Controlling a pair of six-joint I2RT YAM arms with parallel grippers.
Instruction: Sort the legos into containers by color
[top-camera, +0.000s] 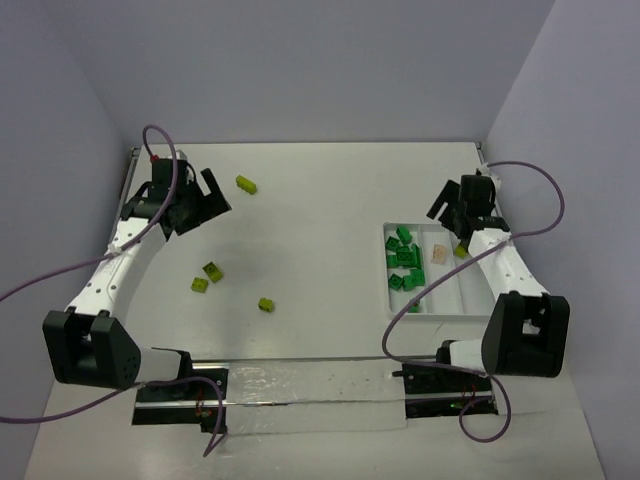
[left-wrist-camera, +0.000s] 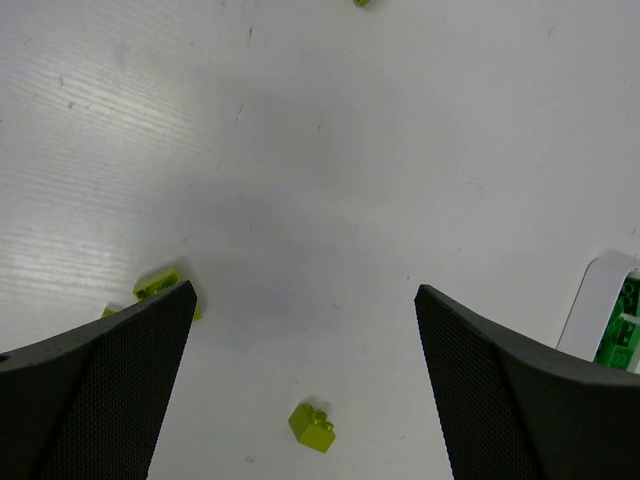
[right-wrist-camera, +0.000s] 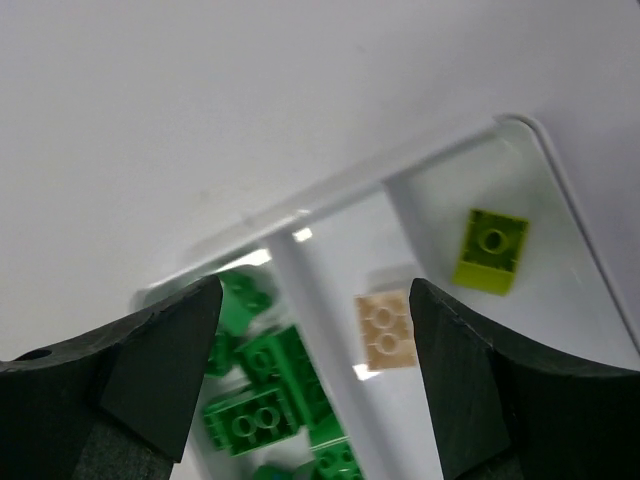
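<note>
Your right hand (right-wrist-camera: 315, 295) hangs over the far end of the white tray (top-camera: 450, 296). Its fingers are spread wide, with nothing between them. Under it, one yellow-green brick (right-wrist-camera: 490, 250) lies flat, studs down, in the tray's outermost compartment, the one closest to the right wall (top-camera: 590, 150). The pale peach brick (right-wrist-camera: 385, 330) lies in the middle compartment, just across a thin divider (right-wrist-camera: 410, 235) from it. The dark green bricks (right-wrist-camera: 262, 392) are heaped in the third compartment, on the tray's side toward the left arm.

Your left hand (top-camera: 205, 198) is well apart from the tray, over the far corner of the table (top-camera: 330, 200) on the left arm's side. It is also spread wide and holds nothing.

Four loose yellow-green bricks lie on the table, all beyond the tray's dark green side:
- One (top-camera: 246, 184) is nearest the back wall.
- Two (top-camera: 207, 277) sit just beside each other.
- One (top-camera: 266, 304) is the closest of the four to the tray.

From the left wrist you see one loose brick below the gap between the fingers, and another half hidden behind a finger.

For room, a broad stretch of white table separates the tray from the loose bricks. The tray's outer long rim runs close to the right wall. From above, the right forearm crosses the outermost compartment and hides much of it. A purple cable (top-camera: 410, 310) loops over the tray's near end.
</note>
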